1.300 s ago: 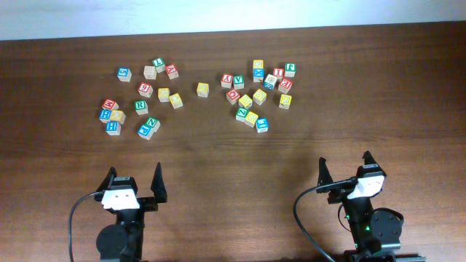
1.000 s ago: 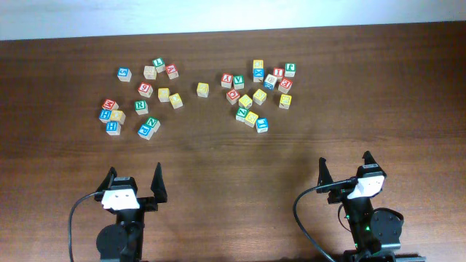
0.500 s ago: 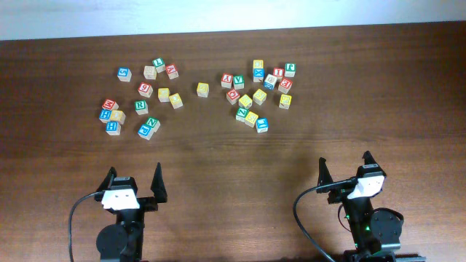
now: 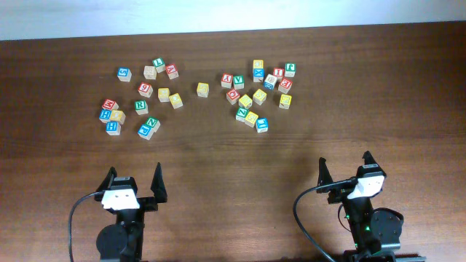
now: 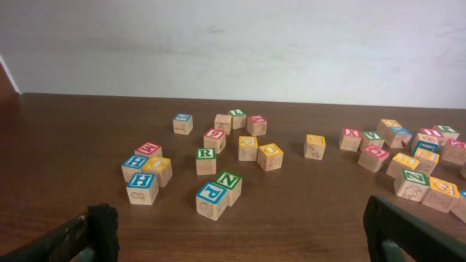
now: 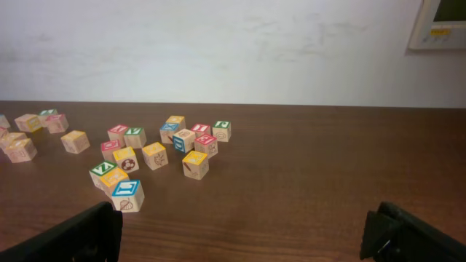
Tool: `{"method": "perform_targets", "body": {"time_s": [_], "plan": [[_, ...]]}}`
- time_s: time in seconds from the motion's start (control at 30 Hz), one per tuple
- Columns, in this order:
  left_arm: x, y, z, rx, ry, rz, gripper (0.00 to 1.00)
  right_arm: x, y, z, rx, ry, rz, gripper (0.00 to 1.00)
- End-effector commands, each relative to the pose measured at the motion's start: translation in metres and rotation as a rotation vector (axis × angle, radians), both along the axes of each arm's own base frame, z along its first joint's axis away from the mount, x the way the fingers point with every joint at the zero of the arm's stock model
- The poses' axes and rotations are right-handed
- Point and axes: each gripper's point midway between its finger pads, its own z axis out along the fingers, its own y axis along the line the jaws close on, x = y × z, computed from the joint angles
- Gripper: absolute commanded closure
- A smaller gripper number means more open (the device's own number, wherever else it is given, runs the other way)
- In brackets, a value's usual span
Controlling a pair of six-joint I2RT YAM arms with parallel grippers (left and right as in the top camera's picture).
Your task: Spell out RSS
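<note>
Roughly thirty cubes (image 4: pixel 202 89), one green R (image 4: pixel 141 107)

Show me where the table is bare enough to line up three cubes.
The widest bare strip of table lies between the left cluster and right cluster on the far side and the open left gripper and right gripper. The table's outer ends are bare too. Both clusters are crowded, and a lone yellow cube sits in the gap between them.

Soft even light falling from above, desk (image 4: pixel 233 160) glowing faintly, cubes (image 5: pixel 206 161) casting short soft shadows, near jaws blurring at wrist-view edges.
</note>
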Motion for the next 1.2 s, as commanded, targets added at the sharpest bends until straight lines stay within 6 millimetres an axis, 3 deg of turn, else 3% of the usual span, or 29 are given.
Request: {"method": "perform_targets", "body": {"time_s": [0.0,0.97,1.1,1.13,1.17], "plan": [[0.0,0.002,0.0,-0.013,-0.002,0.011,0.01,0.0,-0.003,-0.001,0.01,0.001,-0.013,0.02],[0.0,-0.001,0.0,-0.02,-0.003,-0.009,0.01,0.0,-0.003,-0.001,0.01,0.001,-0.013,0.02],[-0.014,-0.074,0.009,-0.083,-0.025,-0.442,0.01,0.0,-0.003,-0.001,0.01,0.001,-0.013,0.02],[-0.025,-0.095,0.021,-0.1,-0.063,-0.579,0.01,0.0,-0.003,-0.001,0.01,0.001,-0.013,0.02],[-0.048,-0.124,0.037,-0.098,-0.123,-0.794,0.01,0.0,-0.003,-0.001,0.01,0.001,-0.013,0.02]]}}
